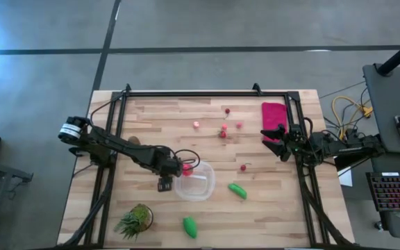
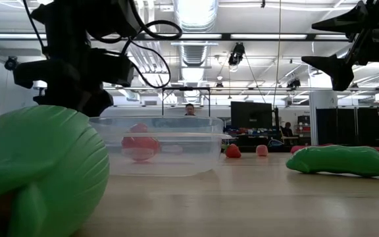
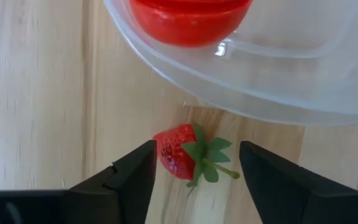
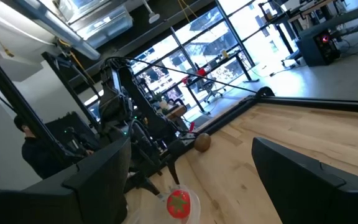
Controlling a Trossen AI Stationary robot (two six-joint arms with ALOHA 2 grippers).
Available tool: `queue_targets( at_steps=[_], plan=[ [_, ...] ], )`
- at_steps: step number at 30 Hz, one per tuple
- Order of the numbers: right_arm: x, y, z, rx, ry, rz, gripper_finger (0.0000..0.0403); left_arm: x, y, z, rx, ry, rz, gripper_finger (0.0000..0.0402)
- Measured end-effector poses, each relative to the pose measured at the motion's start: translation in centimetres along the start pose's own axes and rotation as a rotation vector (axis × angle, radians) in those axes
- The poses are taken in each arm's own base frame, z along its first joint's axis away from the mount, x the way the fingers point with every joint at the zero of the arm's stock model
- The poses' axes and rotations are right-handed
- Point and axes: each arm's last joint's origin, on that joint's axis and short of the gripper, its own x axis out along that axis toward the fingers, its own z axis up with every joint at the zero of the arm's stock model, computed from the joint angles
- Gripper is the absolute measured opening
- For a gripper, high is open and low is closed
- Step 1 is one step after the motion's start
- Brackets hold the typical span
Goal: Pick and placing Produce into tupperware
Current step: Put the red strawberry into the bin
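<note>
I start from the wooden table (image 1: 151, 118), where the clear tupperware (image 1: 194, 182) sits near the middle toward the front edge, already holding a red tomato (image 3: 188, 18). My left gripper (image 3: 194, 171) is at the container's left rim with its fingers spread, and a toy strawberry (image 3: 182, 152) lies on the wood between them, just outside the container wall. The right gripper (image 1: 278, 135) waits, released, at the table's right edge beside the red cloth (image 1: 274, 114).

Other produce is not yet packed: a green oblong piece (image 1: 237, 190) just right of the container, another (image 1: 189, 226) near the front, and small red berries (image 1: 223, 130) scattered toward the back.

For this step, I judge I should lower until the fingertips straddle the berry's body, not its leafy stem, then close gently; it is small and could squirt sideways. I must keep the finger nearest the rim from nudging the light container, then lift clear of the wall before moving over.
</note>
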Motion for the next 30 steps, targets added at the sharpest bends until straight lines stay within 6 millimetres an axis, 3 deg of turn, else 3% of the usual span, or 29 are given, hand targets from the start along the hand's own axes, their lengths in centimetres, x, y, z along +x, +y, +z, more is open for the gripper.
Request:
queue_targets(
  at_steps=[6, 19, 30],
  plan=[
    [0.0, 0.0, 0.0, 0.000, 0.000, 0.000, 0.0327, 1.0, -0.1, 0.2, 0.000, 0.009, 0.002, 0.0212],
    [0.0, 0.0, 0.0, 0.000, 0.000, 0.000, 0.0327, 1.2, 0.1, -0.1, -0.003, 0.014, 0.032, 0.0211],
    [0.0, 0.0, 0.0, 0.000, 0.000, 0.000, 0.0327, 1.3, 0.1, -0.2, -0.003, 0.017, 0.034, 0.0155]
  ],
)
